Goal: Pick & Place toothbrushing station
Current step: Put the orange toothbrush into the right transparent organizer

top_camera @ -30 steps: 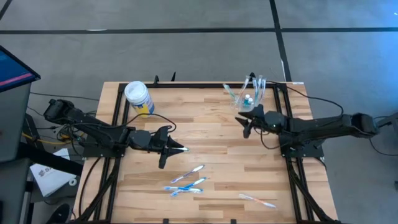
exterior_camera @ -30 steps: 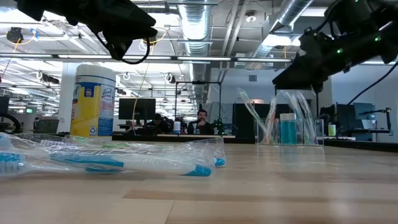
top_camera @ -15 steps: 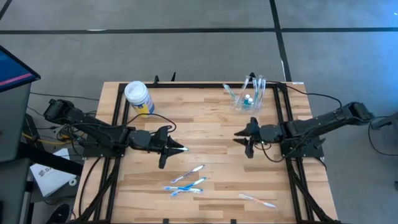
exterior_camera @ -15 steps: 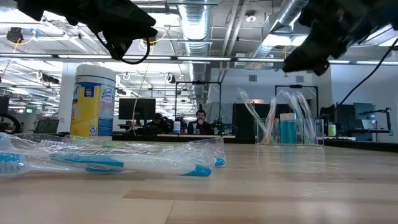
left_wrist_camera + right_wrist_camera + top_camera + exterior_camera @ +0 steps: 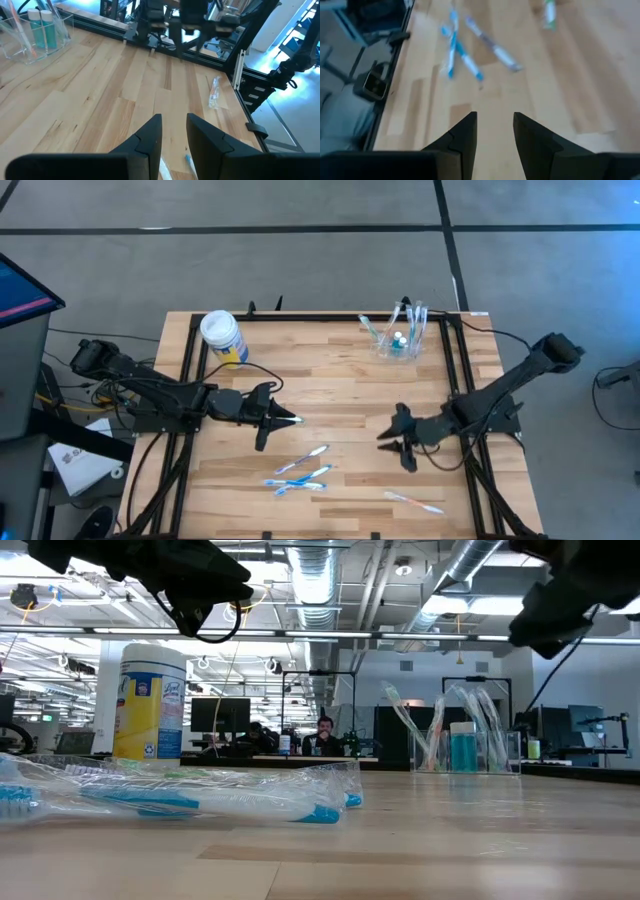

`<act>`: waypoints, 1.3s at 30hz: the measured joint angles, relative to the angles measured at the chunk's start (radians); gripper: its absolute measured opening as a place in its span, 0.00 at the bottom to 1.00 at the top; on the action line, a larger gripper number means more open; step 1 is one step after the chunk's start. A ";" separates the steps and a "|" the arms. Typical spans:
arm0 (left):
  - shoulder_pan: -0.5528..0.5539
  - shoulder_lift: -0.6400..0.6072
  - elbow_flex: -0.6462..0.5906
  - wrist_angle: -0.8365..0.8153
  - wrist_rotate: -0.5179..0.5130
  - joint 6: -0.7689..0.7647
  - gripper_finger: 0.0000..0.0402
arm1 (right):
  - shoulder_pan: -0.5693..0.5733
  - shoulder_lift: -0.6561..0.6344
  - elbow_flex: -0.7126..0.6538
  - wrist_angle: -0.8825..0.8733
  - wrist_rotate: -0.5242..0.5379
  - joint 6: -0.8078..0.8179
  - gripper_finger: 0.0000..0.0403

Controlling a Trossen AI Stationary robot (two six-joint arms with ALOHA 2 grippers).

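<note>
The toothbrushing station (image 5: 400, 340) is a see-through cup at the table's far right. Toothbrushes and two small teal bottles stand in it; it also shows in the low view (image 5: 465, 745) and the left wrist view (image 5: 35, 35). My left gripper (image 5: 272, 420) hovers over the table's left middle, shut on a wrapped toothbrush (image 5: 291, 420). My right gripper (image 5: 397, 445) is open and empty over the right middle, well nearer than the station. Its fingers (image 5: 465, 135) point toward several wrapped toothbrushes (image 5: 300, 472) lying flat on the wood. My left gripper pinches the wrapped toothbrush between its two fingers, which lie about level and point toward the table's right. A short white end with a teal tip (image 5: 294, 420) sticks out past the fingertips, clear of the wood. The fingers hide which part they hold.
A yellow-and-blue canister with a white lid (image 5: 222, 335) stands at the far left. One more wrapped toothbrush (image 5: 415, 502) lies near the front right edge. Black frame rails (image 5: 462, 370) run along the table's sides. Bare wood lies between the two grippers.
My right gripper has swung away from the station toward the table's near edge, empty, and has tipped further down toward the wood. The station and the toothbrushes on the table have stayed where they were.
</note>
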 joint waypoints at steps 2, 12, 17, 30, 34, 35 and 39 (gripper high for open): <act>0.000 0.000 0.000 0.000 0.000 0.000 0.21 | 0.035 0.050 0.025 -0.002 0.000 0.017 0.29; 0.000 0.000 0.000 0.000 0.000 0.000 0.21 | 0.169 0.309 0.249 -0.219 -0.061 0.184 0.29; 0.000 0.000 0.000 0.000 0.000 0.000 0.21 | 0.210 0.427 0.365 -0.327 -0.102 0.262 0.29; 0.000 0.000 0.000 0.000 0.000 0.000 0.21 | 0.237 0.668 0.613 -0.592 -0.221 0.361 0.29; 0.000 0.000 -0.006 0.000 0.000 0.000 0.21 | 0.237 0.731 0.665 -0.667 -0.253 0.367 0.29; 0.000 0.000 -0.009 0.002 0.000 0.000 0.21 | 0.237 0.740 0.674 -0.696 -0.254 0.367 0.29; 0.000 0.000 -0.020 -0.002 0.000 -0.017 0.21 | 0.236 0.776 0.692 -0.703 -0.258 0.366 0.29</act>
